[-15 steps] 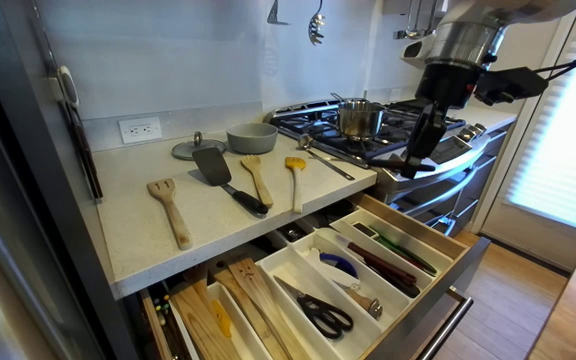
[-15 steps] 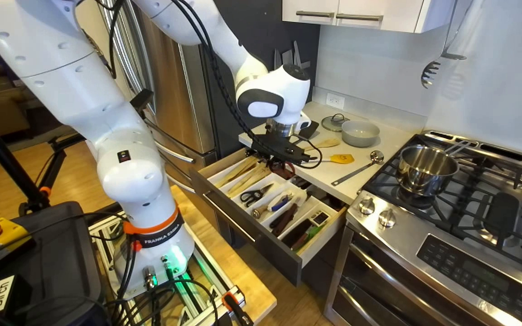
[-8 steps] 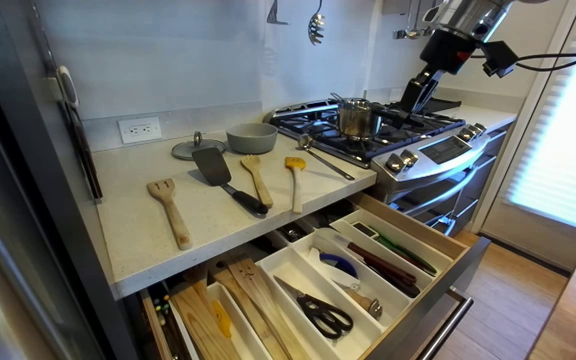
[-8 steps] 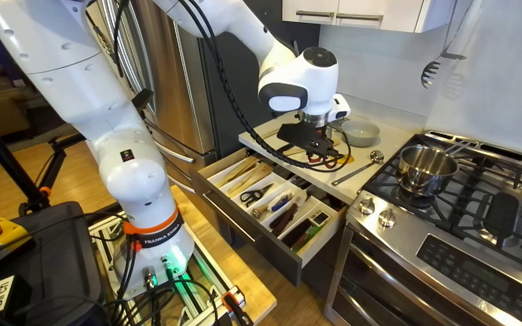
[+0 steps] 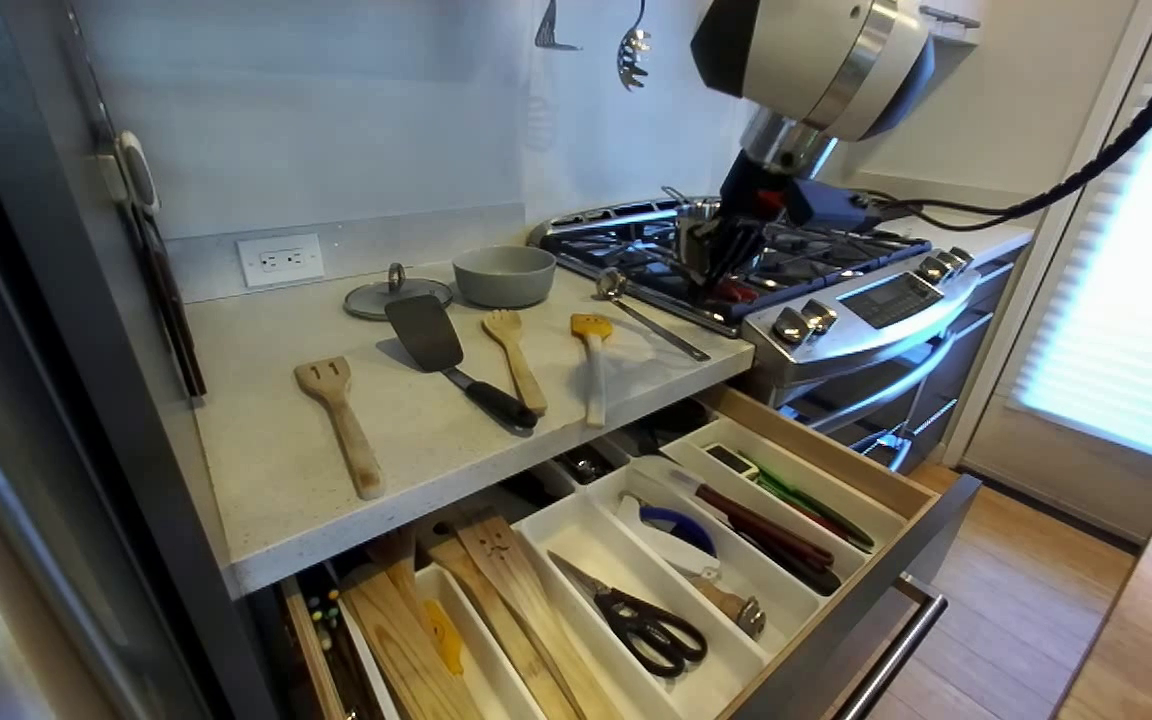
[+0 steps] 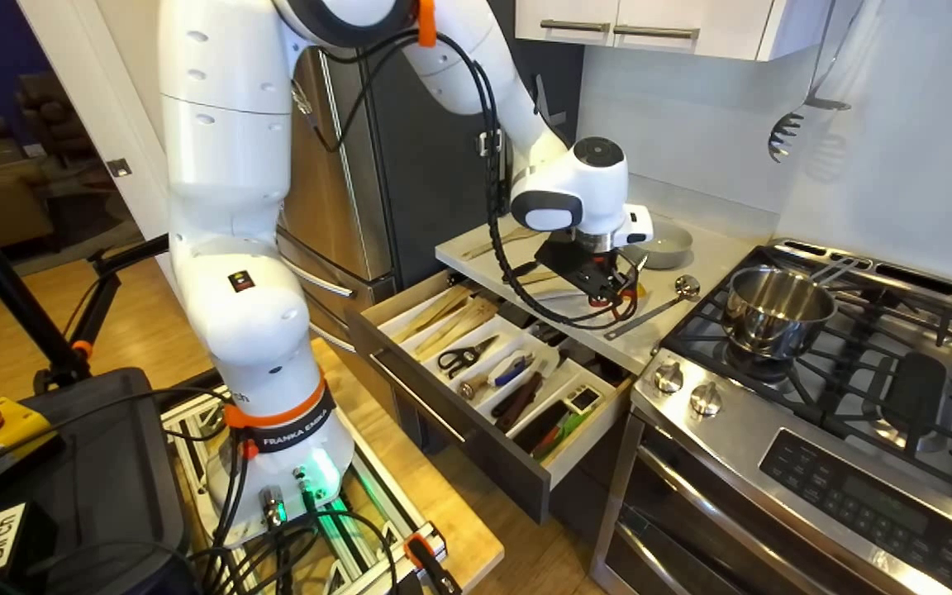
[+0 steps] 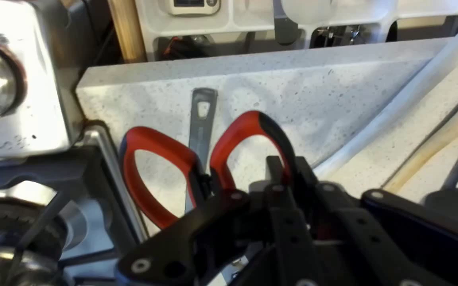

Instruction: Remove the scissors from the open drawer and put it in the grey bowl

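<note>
Gripper (image 7: 287,165): jaws pinched on one loop of the red scissors (image 7: 220,161).
Red scissors: held up over the counter (image 5: 426,430); now carried nearer the bowl (image 5: 504,285) than a second ago, so the taking-out part looks done.
Drawer (image 5: 826,450): black scissors (image 5: 626,605) seen lying in it, likely not the pair wanted.
Bowl: set upright on the counter, not yet reached; next, the red scissors must be brought right above it and let go.

On the pale tabletop (image 5: 261,440) lie a slotted wooden turner (image 5: 345,428), a black spatula (image 5: 436,345), a yellow-headed scraper (image 5: 593,352) and a steel ladle (image 5: 658,324). A steel pot (image 6: 773,326) stands on the stove (image 6: 897,442), and a toothed metal spoon (image 5: 632,50) hangs against the blue-white wall (image 5: 336,120).
</note>
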Motion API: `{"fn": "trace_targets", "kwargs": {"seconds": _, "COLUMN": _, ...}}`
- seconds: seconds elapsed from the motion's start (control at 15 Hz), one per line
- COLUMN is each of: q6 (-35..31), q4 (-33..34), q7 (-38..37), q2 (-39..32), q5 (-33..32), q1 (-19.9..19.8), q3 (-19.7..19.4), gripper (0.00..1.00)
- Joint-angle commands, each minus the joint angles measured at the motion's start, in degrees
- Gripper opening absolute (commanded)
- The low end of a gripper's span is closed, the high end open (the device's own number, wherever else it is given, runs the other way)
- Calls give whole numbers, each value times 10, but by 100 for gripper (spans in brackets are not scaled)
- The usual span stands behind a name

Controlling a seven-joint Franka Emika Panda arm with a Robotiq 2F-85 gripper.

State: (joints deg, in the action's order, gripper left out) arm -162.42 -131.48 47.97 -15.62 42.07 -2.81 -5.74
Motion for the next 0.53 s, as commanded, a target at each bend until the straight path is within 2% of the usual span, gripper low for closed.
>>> {"fn": "trace_targets", "kwargs": {"seconds": 0.0, "q6": 5, "q4": 20, "q7": -10, "q2": -27, "q5": -1, "q1": 2, "q3": 0, "gripper": 10}}
{"fn": "trace_targets", "kwargs": {"seconds": 0.07, "q6": 6, "q4": 35, "q7": -14, "q2": -48, "q5": -1, "q1": 2, "q3": 0, "gripper": 10}}
{"fn": "trace_targets", "kwargs": {"seconds": 0.13, "q6": 6, "q4": 44, "q7": -16, "q2": -60, "q5": -1, "q1": 1, "q3": -1, "gripper": 3}}
{"fn": "trace_targets", "kwargs": {"seconds": 0.33, "q6": -34, "q4": 44, "q7": -12, "q2": -70, "q5": 1, "q1": 7, "q3": 1, "gripper": 3}}
{"fn": "trace_targets", "kwargs": {"seconds": 0.47, "q6": -68, "q4": 35, "q7": -11, "q2": -52, "q5": -39, "q1": 29, "q3": -16, "gripper": 3}}
